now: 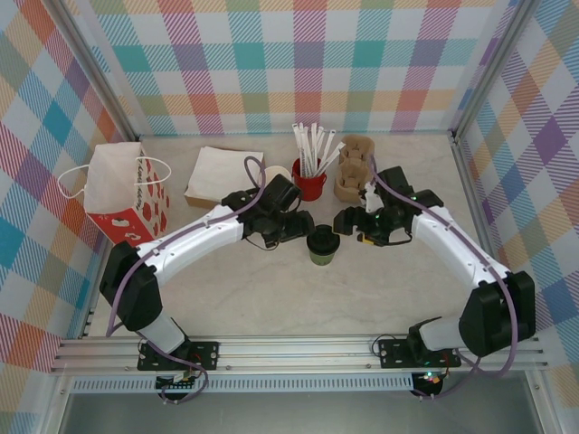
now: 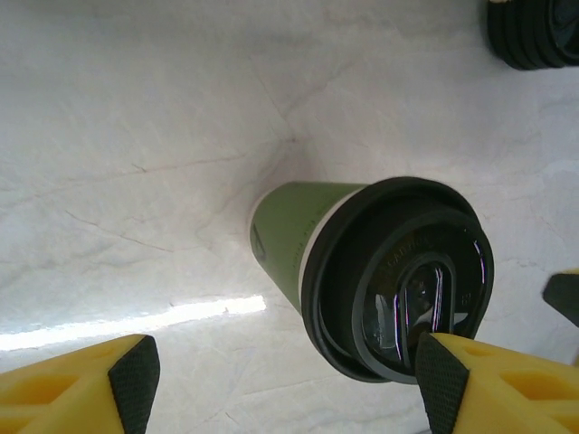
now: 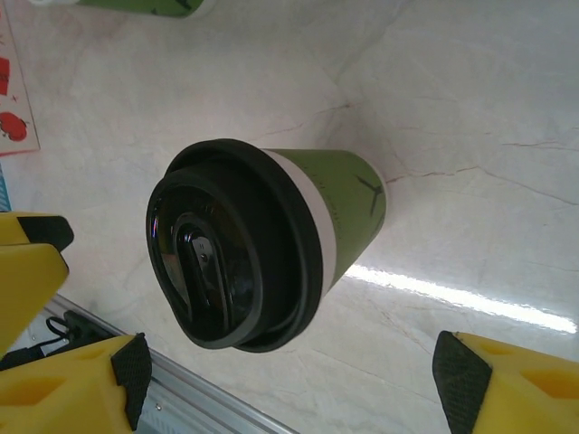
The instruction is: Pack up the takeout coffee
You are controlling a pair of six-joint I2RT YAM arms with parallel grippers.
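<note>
The takeout coffee (image 1: pixel 322 245), a small green paper cup with a black lid, stands upright in the middle of the table. My left gripper (image 1: pixel 291 226) hangs just left of it and my right gripper (image 1: pixel 351 224) just right of it; both are open and neither touches it. In the left wrist view the cup (image 2: pixel 289 231) and its lid (image 2: pixel 398 280) lie ahead of the open left gripper (image 2: pixel 289 384), nearer the right fingertip (image 2: pixel 441 384). In the right wrist view the cup (image 3: pixel 348 203) sits above the wide-open right gripper (image 3: pixel 294 371), nearer its left pad (image 3: pixel 134 366).
A white paper bag with red print (image 1: pixel 127 194) stands at the left. A flat white stack (image 1: pixel 222 174), a red cup of white straws (image 1: pixel 309 181) and brown cup carriers (image 1: pixel 353 167) line the back. A dark ribbed object (image 2: pixel 534 32) lies beyond the cup. The metal rail (image 3: pixel 181 407) marks the near edge.
</note>
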